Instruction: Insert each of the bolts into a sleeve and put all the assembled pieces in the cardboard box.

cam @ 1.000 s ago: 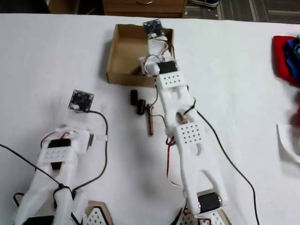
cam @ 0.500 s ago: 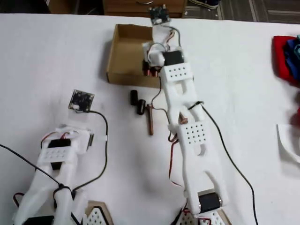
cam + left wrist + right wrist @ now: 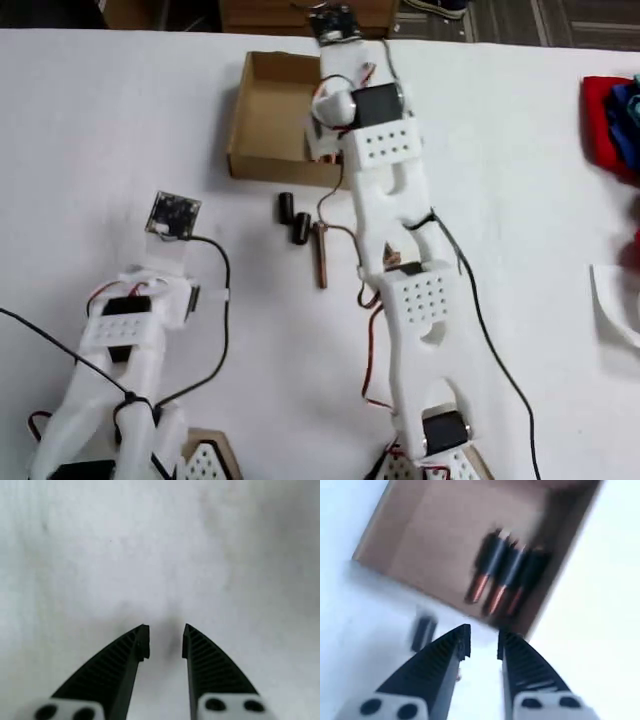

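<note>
Right wrist view: three black-sleeved copper bolts (image 3: 502, 577) lie in the cardboard box (image 3: 435, 535), both jaws released.

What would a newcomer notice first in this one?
The white right arm is extended to the brown cardboard box, its open right gripper near three black-sleeved copper bolts in one corner. Beside the box, two loose black sleeves and one bare copper bolt lie on the white table.

Red cloth (image 3: 602, 110) on white table (image 3: 120, 120)
</note>
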